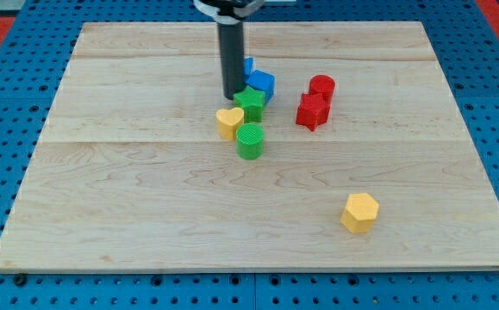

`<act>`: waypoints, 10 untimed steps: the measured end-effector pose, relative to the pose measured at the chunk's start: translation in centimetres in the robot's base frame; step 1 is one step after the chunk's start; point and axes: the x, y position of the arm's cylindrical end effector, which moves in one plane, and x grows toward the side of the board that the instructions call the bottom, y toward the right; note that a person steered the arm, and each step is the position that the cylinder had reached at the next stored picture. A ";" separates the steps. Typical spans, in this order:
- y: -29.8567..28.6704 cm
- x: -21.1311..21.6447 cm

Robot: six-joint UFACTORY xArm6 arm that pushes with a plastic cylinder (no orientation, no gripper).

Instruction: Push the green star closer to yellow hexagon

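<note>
Rod seen upright near top centre of wooden board [146,215], my tip [233,96] set down just at 10 o'clock of the green star [250,102], touching or nearly so; contact can't be confirmed. No jaws on this end effector, just a plain rod, nothing gripped.

Green star is located in the central cluster. Blue block [261,83] sits against it at 1 o'clock, a second blue block [248,65] is partly hidden behind the rod, shape unclear. Yellow heart [228,121] found at 7 o'clock of the star, green cylinder [250,141] at 6 o'clock, beside the heart.

Two red blocks placed at 3 o'clock of the star: red cylinder [321,86] with red star [312,111] touching it at 6 o'clock.

Yellow hexagon [359,212] is seen alone, well apart from the green star, at 4 to 5 o'clock of it, toward the board's bottom right
</note>
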 end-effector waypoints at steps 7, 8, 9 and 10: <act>7.2 4.2; 12.4 6.7; 11.7 11.4; 11.5 13.3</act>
